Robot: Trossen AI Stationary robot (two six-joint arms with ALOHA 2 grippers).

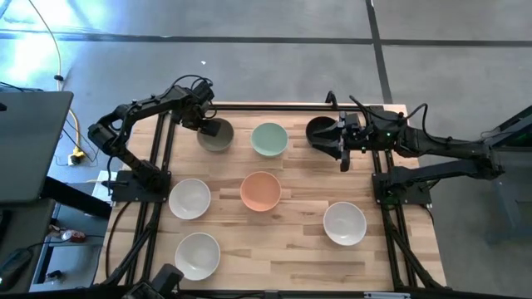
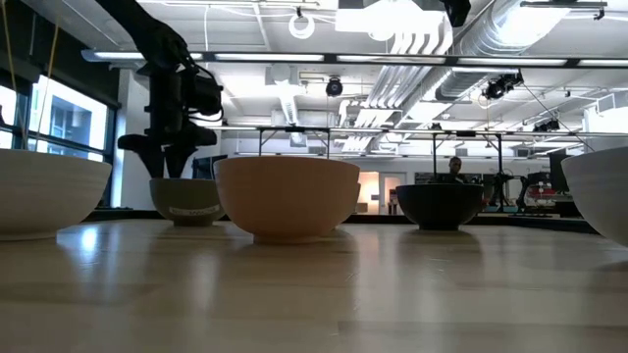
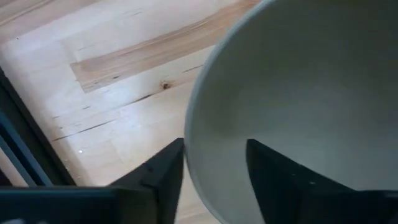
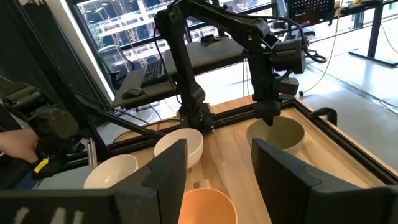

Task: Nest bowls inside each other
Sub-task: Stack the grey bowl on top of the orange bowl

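My left gripper [image 1: 208,126] [image 3: 214,146] is open over the grey-taupe bowl [image 1: 216,135] [image 2: 186,199] near the table's far left. One finger is outside the bowl's rim and one inside. The bowl stands on its base on the table. My right gripper [image 1: 342,149] [image 4: 217,155] is open and raised, beside the black bowl [image 1: 319,133] [image 2: 439,205], touching nothing. The mint bowl [image 1: 269,139] stands between the grey and black ones. The peach bowl [image 1: 260,191] [image 2: 287,199] is mid-table. White bowls stand at the left [image 1: 189,198], near left [image 1: 197,254] and right [image 1: 344,223]. My left gripper comes from above, pointing down, astride the grey bowl's rim [image 3: 194,134]. The outer finger [image 3: 165,177] is close against the wall and the inner finger [image 3: 273,180] stands clear of it. Whether the outer finger touches the wall, I cannot tell.
A black frame rail [image 1: 274,106] runs along the table's far edge just behind the far row of bowls. Bare wood lies between the peach bowl and the right white bowl [image 1: 303,208] and along the near edge. Both arm bases stand at the table's sides.
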